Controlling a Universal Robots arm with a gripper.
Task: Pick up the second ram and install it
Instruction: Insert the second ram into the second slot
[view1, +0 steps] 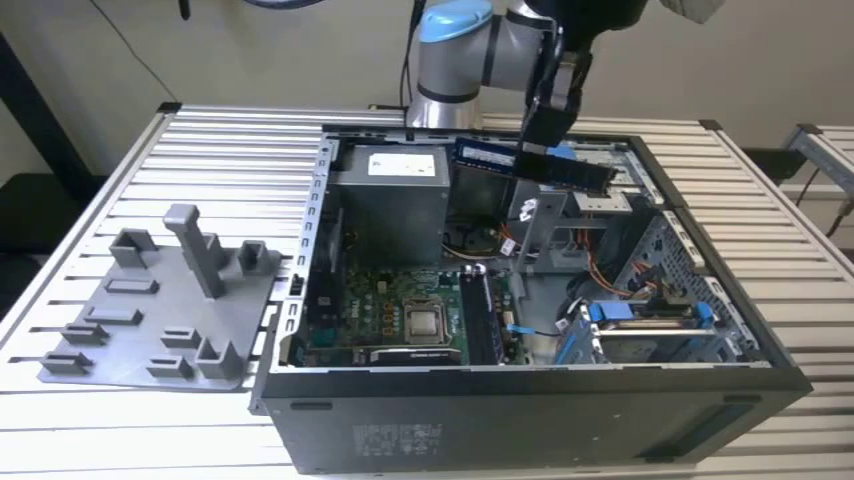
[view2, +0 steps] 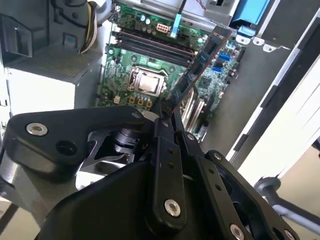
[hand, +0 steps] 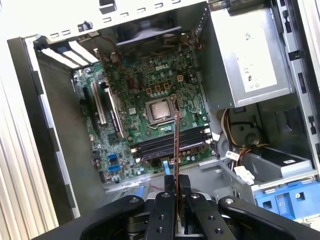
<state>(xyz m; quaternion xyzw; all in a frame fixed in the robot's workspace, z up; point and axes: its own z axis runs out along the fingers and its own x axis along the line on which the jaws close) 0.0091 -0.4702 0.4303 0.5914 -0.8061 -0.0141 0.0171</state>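
**Second ram held in the air above the open case**

The gripper (view1: 545, 138) hangs in the upper middle of the exterior view, above the open computer case (view1: 534, 425). Its jaws are clamped on the second ram (view1: 534, 162). The stick lies almost level there and is gripped near its middle, so both ends stand out free. In the first wrist view it is seen edge-on, as a thin line over the motherboard (hand: 125, 85). It is crosswise to the long black slots (hand: 170, 142) beside the processor socket (hand: 161, 111), but apart from them.

I judge the stick to be light and stiff, but thin and fragile. It may crack if bent, and the contact edge should not be rubbed. The flat faces near the middle are the good place to hold, as the jaws do now. These smooth faces may slip under uneven pressure.

Near the slots stand the grey power supply (hand: 247, 55), a bundle of cables (hand: 240, 135) and a blue drive bracket (hand: 287, 197). On the exterior view's left, a grey parts holder (view1: 147, 310) lies on the table (view1: 227, 160).
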